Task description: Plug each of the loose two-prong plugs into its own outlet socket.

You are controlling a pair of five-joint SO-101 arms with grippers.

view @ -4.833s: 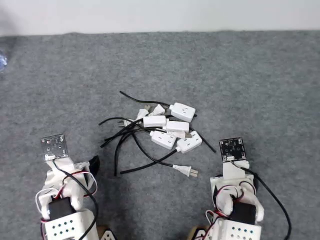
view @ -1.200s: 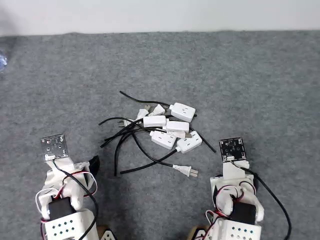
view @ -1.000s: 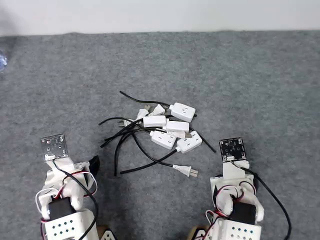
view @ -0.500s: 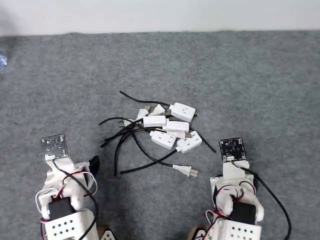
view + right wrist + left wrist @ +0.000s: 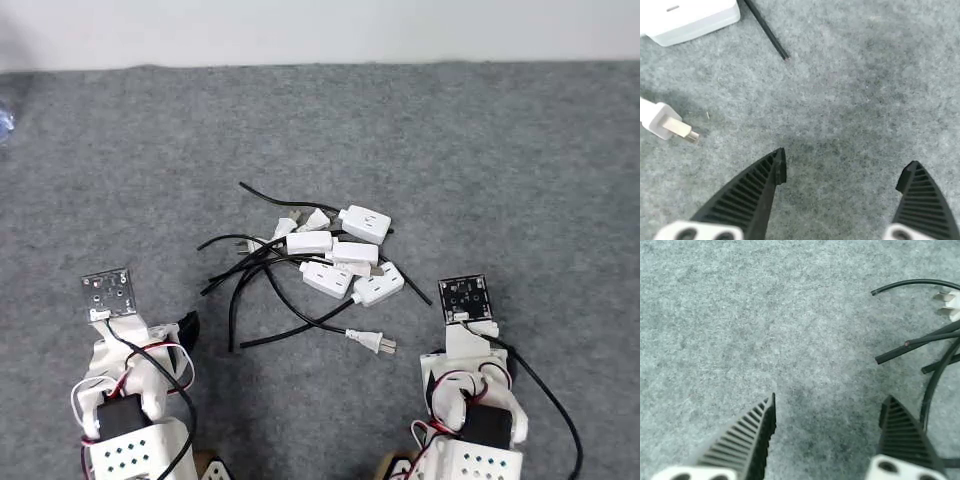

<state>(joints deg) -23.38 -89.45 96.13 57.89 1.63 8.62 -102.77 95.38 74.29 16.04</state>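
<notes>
A tangle of white outlet sockets (image 5: pixel 330 250) and black cords (image 5: pixel 250 285) lies mid-table in the high view. One loose two-prong plug (image 5: pixel 373 342) on a black cord rests at the near side of the pile; another plug (image 5: pixel 287 227) sits at the pile's far left. Both arms stand at the near edge. My left gripper (image 5: pixel 827 410) is open over bare carpet, with cut cord ends (image 5: pixel 907 344) just beyond it. My right gripper (image 5: pixel 847 172) is open above carpet, with the loose plug (image 5: pixel 665 122) and a socket block (image 5: pixel 687 17) close in front.
Grey carpet (image 5: pixel 500 160) covers the whole table, with wide free room to the left, right and far side of the pile. A white wall (image 5: pixel 320 30) bounds the far edge. A bluish object (image 5: pixel 5 120) sits at the far left edge.
</notes>
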